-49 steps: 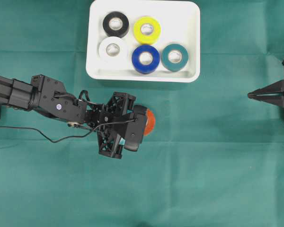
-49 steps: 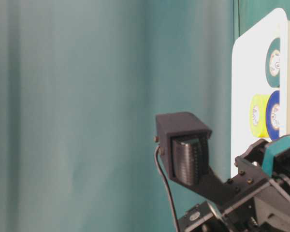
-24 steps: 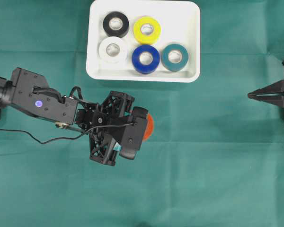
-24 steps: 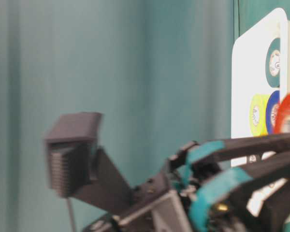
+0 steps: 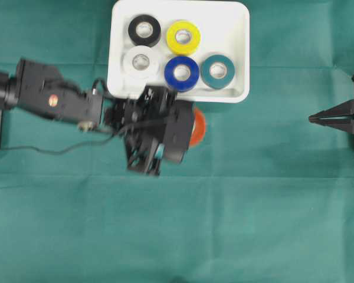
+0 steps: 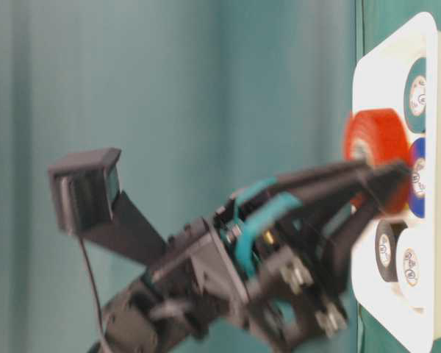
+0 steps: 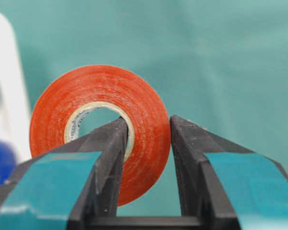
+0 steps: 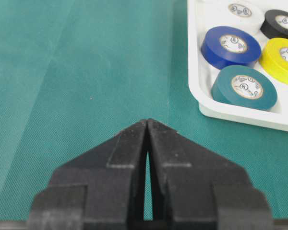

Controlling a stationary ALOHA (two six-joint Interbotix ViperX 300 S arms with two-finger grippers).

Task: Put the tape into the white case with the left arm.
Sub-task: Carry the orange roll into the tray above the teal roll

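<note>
**Carrying the tape to the case**

The left gripper point(image 7: 146, 143) is clamped through the wall of the red tape roll point(image 7: 101, 129), held off the cloth just near of the white case point(image 5: 239, 59). Carry it over the rim to the bare right-hand floor, clear of the teal roll point(image 5: 217, 71), before releasing.

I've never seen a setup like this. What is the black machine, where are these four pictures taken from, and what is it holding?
These are two robot arms at a green-covered table. One picture looks down from above, one looks along the table, and two come from cameras on the arms' wrists. The left tool pinches a red tape roll, one finger through its hole, just outside the white case. The case holds black, yellow, white, blue and teal rolls. The right tool rests shut and empty at the side.
</note>
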